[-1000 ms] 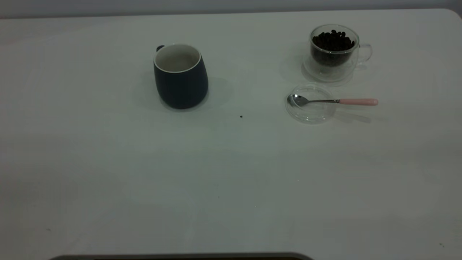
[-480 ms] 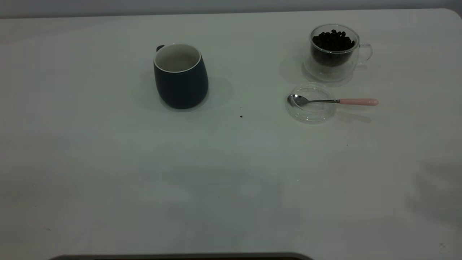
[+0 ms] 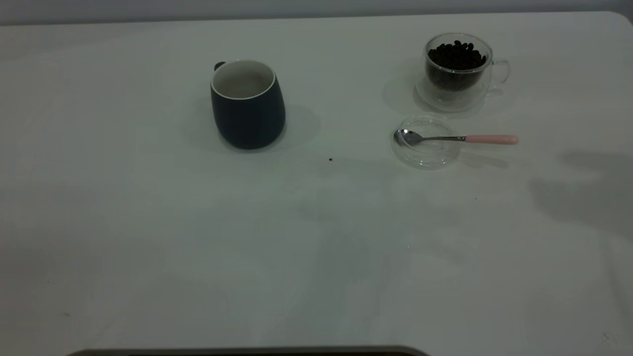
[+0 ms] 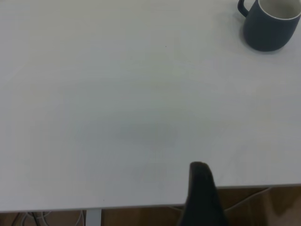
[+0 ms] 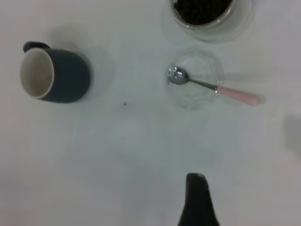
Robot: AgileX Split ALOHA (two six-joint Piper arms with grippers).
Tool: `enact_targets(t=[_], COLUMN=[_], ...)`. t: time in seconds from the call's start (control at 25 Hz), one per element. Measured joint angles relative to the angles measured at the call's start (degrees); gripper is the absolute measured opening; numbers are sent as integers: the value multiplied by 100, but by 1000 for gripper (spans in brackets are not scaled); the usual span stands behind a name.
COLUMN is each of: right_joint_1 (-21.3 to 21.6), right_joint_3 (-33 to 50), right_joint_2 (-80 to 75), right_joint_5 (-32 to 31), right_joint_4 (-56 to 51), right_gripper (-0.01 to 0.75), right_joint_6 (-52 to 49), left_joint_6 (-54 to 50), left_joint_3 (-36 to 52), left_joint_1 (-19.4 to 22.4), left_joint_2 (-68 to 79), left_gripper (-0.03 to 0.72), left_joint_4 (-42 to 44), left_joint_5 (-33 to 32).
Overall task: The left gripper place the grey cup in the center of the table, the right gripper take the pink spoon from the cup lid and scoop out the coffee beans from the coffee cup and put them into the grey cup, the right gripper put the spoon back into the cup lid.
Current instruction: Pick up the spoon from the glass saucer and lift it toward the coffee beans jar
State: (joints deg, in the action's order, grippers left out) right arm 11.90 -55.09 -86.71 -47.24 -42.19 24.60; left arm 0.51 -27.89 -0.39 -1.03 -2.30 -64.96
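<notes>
The pink spoon [image 3: 455, 138] lies across the cup lid [image 3: 426, 142] on the right side of the bench [image 3: 316, 237]. Its long axis runs nearly straight left to right in my exterior view. The metal bowl rests inside the lid near its left rim, and the pink handle sticks out over the right rim, pointing toward the bench's right edge. From the right wrist view I see the same lie: spoon [image 5: 214, 87], bowl in the lid [image 5: 196, 80], handle past the rim.

Just behind the lid stands the coffee cup [image 3: 459, 71], upright, its clear handle turned to the right, with the coffee beans [image 3: 456, 55] heaped to the rim. The grey cup [image 3: 247, 104] stands upright well apart to the left, left of the bench's middle, its small handle at the back left. It also shows in the left wrist view [image 4: 270, 23].

Neither arm appears in my exterior view. Only one dark finger of the right gripper [image 5: 197, 200] shows, above bare bench short of the lid, so I cannot tell how far its fingers are spread. The same goes for the left gripper [image 4: 201, 195], near the bench edge, far from the grey cup.
</notes>
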Motion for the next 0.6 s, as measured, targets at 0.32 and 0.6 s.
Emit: enact_targets(t=[0.32, 0.6], right_joint_1=[557, 569], right_joint_3=[394, 550], right_joint_2=[-1268, -2371], right_joint_5=[172, 400], right_joint_4=[-1907, -3386], right_gripper=[590, 590], right_joint_6=[1931, 3436], left_joint_6=[0, 6], left_joint_3=[0, 0], left_joint_1=[0, 0], left_joint_2=[0, 0], left_gripper=[586, 586], left_joint_4=[0, 0], left_joint_5=[0, 0])
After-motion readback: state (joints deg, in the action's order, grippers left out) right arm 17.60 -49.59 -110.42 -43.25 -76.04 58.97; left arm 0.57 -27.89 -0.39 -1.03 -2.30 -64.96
